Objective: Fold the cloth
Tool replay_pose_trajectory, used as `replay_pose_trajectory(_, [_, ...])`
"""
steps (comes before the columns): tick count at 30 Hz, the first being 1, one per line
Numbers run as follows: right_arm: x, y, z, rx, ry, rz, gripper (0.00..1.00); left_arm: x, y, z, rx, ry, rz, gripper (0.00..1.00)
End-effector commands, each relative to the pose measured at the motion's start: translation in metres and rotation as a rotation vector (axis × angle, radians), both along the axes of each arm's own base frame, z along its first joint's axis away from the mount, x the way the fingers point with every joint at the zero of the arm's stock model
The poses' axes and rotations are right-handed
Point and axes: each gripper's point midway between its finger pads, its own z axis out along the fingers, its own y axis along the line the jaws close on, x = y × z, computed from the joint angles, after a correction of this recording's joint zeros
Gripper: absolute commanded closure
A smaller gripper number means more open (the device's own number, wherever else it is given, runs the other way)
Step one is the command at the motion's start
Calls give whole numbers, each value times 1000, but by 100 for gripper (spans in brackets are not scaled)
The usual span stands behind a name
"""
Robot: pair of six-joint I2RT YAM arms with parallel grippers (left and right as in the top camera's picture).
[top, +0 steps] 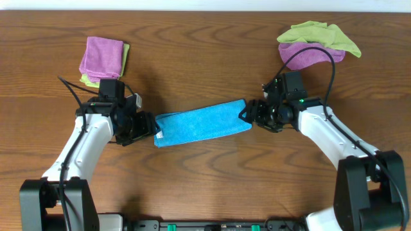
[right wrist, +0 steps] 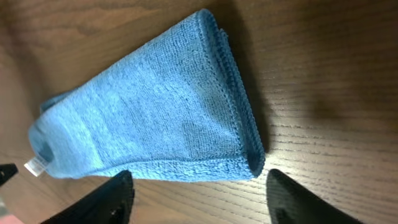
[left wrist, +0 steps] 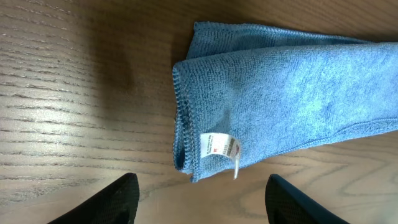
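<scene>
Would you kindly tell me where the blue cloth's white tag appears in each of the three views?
Overhead: white tag at the left end of the blue cloth.
Left wrist: lower centre.
Right wrist: lower left.
Shared landmark: the blue cloth itself.

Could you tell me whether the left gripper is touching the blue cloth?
Apart: left wrist view shows bare wood between the left gripper and the cloth.

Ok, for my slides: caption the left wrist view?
Open left gripper over the tagged end of the folded blue cloth on a wooden table.
</scene>
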Motion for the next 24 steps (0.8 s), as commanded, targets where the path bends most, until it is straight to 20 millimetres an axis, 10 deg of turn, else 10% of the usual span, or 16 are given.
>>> replay_pose_trajectory(1, [9,-10,6,-2,-20,-23,43,5,0,8,0,-32,-32,34])
replay_pose_trajectory(3, [14,-16,18,12,-48,-33,99,11,-1,20,-3,-60,-43,36])
replay_pose_trajectory(6, [21,-14,39,25,-131,-7,98,23,-5,37,-23,-113,-49,51])
replay_pose_trajectory(8, [23,-7,52,5,-214,61,98,28,-8,44,-38,-138,-54,91])
replay_pose_trajectory(9, [24,-4,54,-22,-243,85,98,28,-9,44,-38,-141,-57,94])
replay_pose_trajectory(24, [27,17,-50,-346,-149,109,99,17,-22,29,11,-106,-118,94])
